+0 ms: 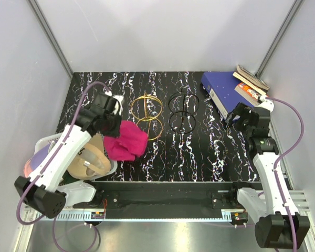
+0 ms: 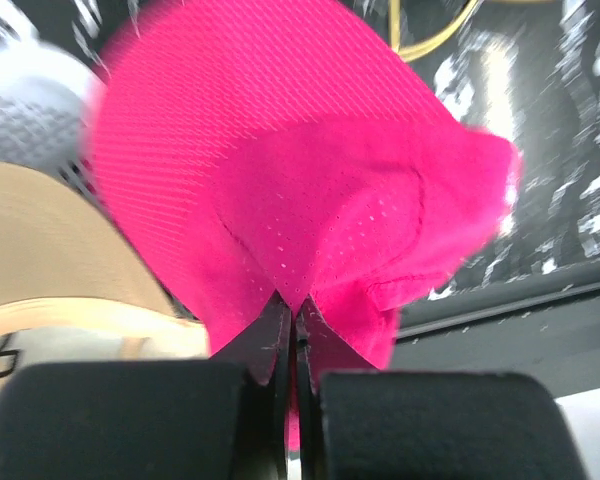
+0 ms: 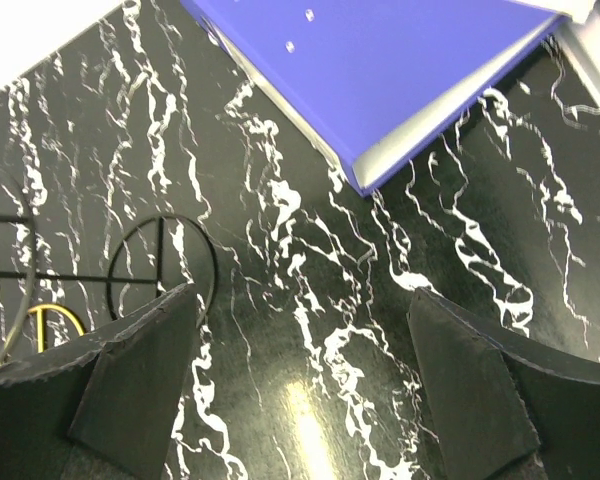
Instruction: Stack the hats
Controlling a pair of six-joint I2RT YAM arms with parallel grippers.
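My left gripper (image 1: 114, 126) is shut on the magenta hat (image 1: 126, 140), which hangs from it over the left part of the dark marbled table (image 1: 199, 152). In the left wrist view the jaws are pinched on a fold of the magenta hat (image 2: 310, 180). A tan hat (image 1: 92, 157) lies in the white mesh basket (image 1: 111, 169) under my left arm; it shows in the left wrist view (image 2: 50, 250). A lavender hat (image 1: 39, 156) and a pink edge (image 1: 27, 167) show at the basket's left. My right gripper (image 1: 233, 113) is open and empty near the blue binder (image 1: 220, 89).
A gold wire ring frame (image 1: 148, 113) and a black wire ring frame (image 1: 182, 110) stand at the table's back middle. A small stack of books (image 1: 250, 81) lies on the blue binder (image 3: 380, 60) at the back right. Grey walls enclose the table.
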